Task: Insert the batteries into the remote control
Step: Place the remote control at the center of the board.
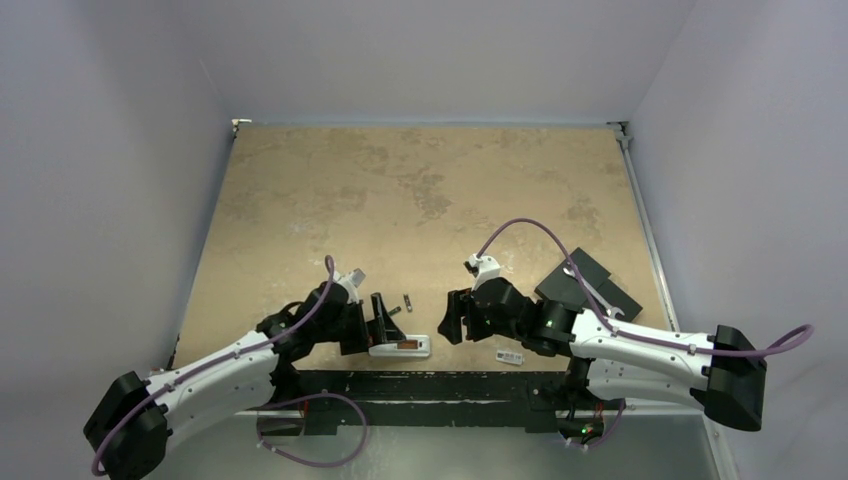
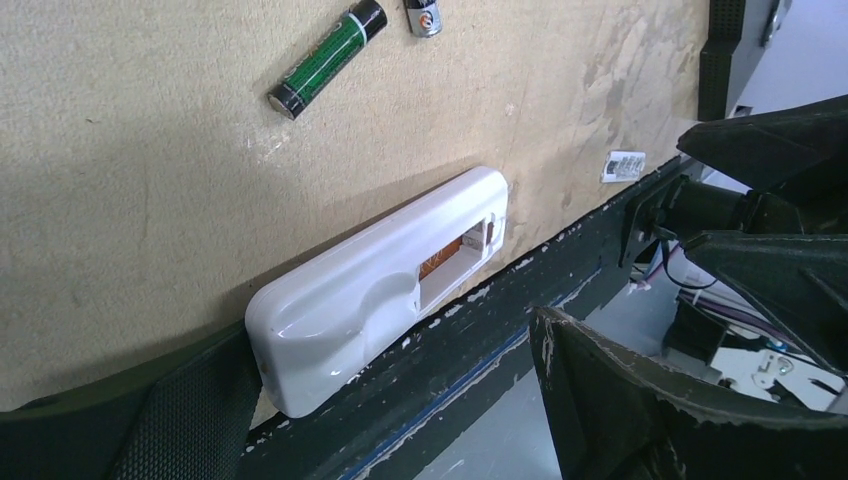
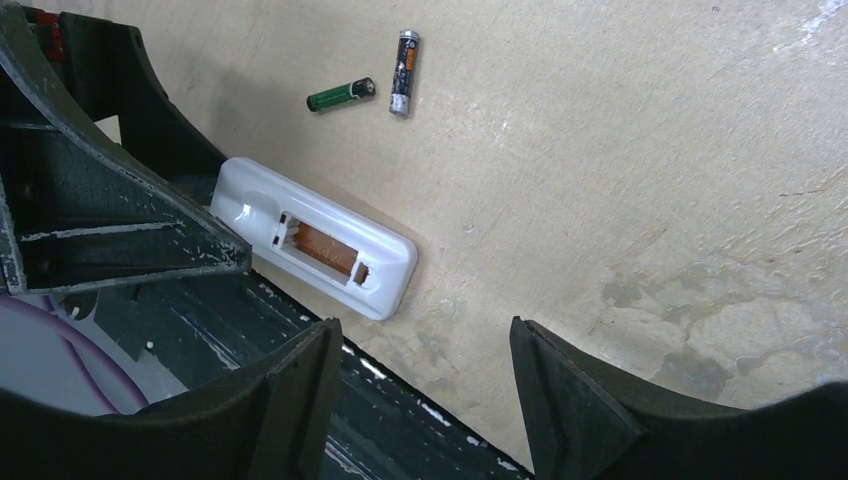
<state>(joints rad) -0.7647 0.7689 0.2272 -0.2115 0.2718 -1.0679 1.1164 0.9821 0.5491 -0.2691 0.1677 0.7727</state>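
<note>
Soft, even light falls from above, and the tan table [image 1: 400, 190] is bright with no glare. The white remote control [image 2: 370, 285] has a faint sheen on its rounded end and throws a soft shadow beside it. The wrist views are sharp on the table, but the dark fingers [image 3: 590, 400] at the near edge look murky.

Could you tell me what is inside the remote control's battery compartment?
No cells: the compartment of the remote control shows only an orange lining, its ends shadowed. Both batteries lie apart on the table.

The remote control [image 3: 335, 218] lies back-up at the table's [image 3: 650, 150] near edge, its open compartment [image 3: 325, 248] orange inside; beyond it lie a green battery [image 3: 340, 95] and a black battery [image 3: 404, 72]; the right gripper [image 3: 425, 335] is partly open
</note>
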